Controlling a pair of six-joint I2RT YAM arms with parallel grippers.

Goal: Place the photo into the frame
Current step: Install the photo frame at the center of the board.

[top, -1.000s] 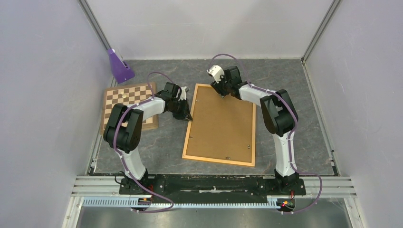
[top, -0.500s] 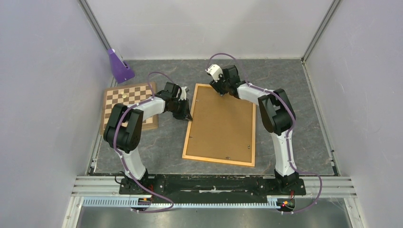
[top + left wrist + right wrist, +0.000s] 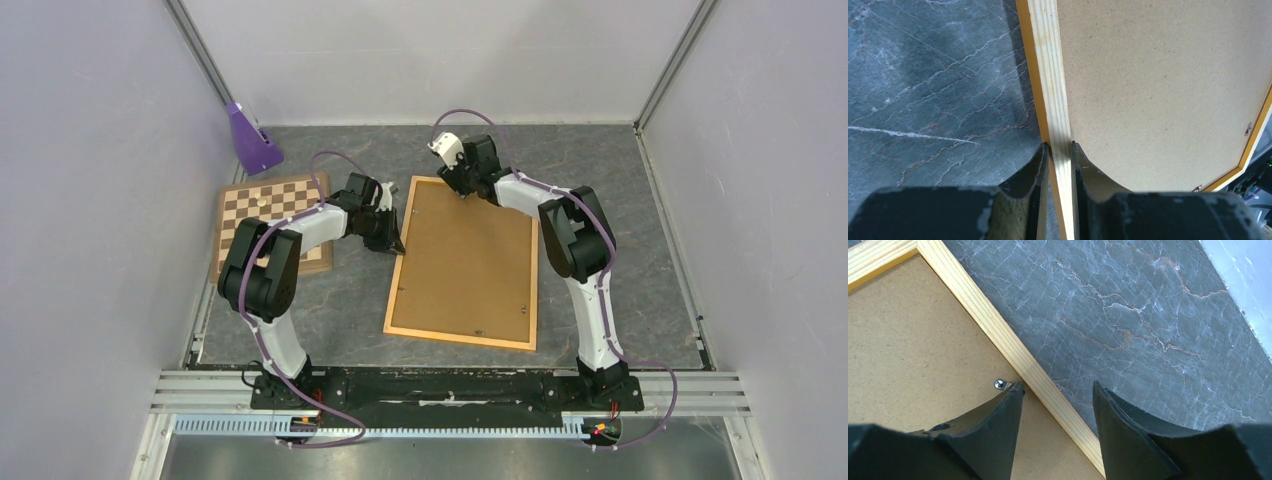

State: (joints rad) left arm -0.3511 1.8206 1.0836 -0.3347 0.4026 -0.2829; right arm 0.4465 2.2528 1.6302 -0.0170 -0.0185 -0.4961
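Note:
The frame (image 3: pixel 465 263) lies face down on the table, its brown fibreboard back up, with light orange wooden rails. My left gripper (image 3: pixel 393 243) is shut on the frame's left rail (image 3: pixel 1055 105), one finger on each side of the wood. My right gripper (image 3: pixel 462 189) is open at the frame's far rail (image 3: pixel 998 335). One fingertip (image 3: pixel 1015 390) touches a small metal clip (image 3: pixel 1000 385) on the back; the other finger hangs over the table beyond the rail. The photo is hidden or out of view.
A brown-and-white chessboard (image 3: pixel 268 215) lies left of the frame, under my left arm. A purple stand (image 3: pixel 250 140) sits at the far left corner. Grey walls enclose the dark marbled table (image 3: pixel 600 170).
My right gripper has shifted slightly left along the frame's far rail. My left gripper and the frame have not moved.

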